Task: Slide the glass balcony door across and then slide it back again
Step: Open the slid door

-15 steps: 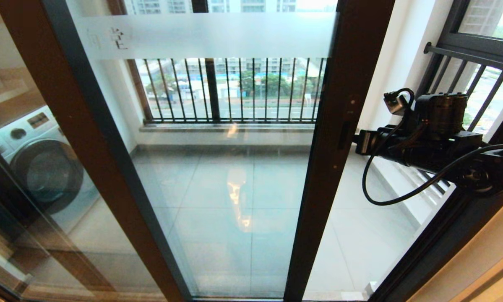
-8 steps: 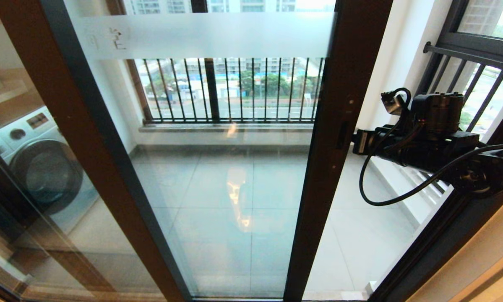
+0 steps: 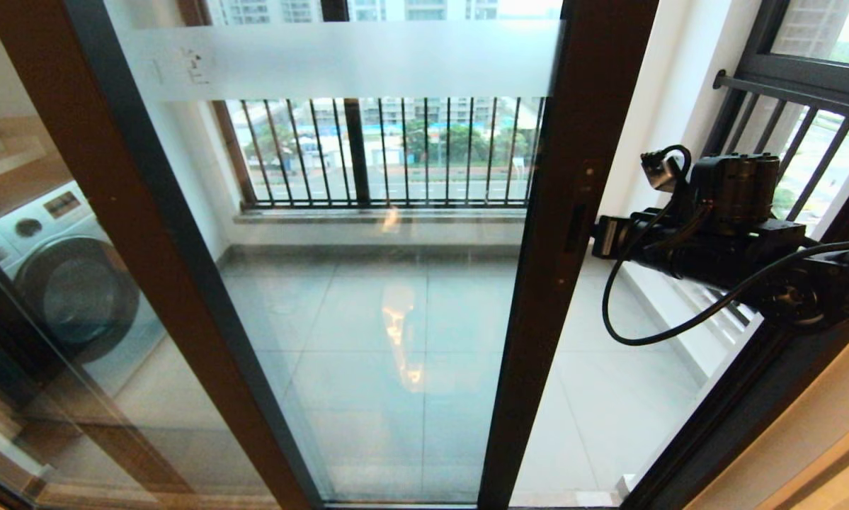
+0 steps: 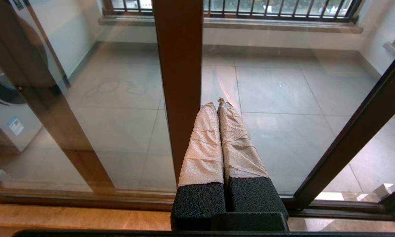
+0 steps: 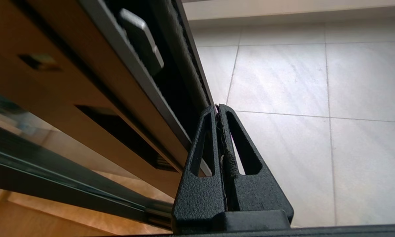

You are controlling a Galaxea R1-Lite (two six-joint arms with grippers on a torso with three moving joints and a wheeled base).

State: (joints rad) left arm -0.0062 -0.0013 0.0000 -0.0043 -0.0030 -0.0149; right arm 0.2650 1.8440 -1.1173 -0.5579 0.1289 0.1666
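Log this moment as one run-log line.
right hand: shut, tips against stile edge of glass balcony door, pushing | left hand: shut, parked, idle | door: partly open

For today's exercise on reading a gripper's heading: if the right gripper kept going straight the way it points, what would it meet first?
The right gripper, fingers shut, points at the free edge of the glass balcony door, beside its lock plate. It would likely meet that edge first; the tips already look against it, though contact is hard to confirm.

Open gap right of glass balcony door [image 3: 559,234]; right pincer [image 3: 600,237] at its edge.
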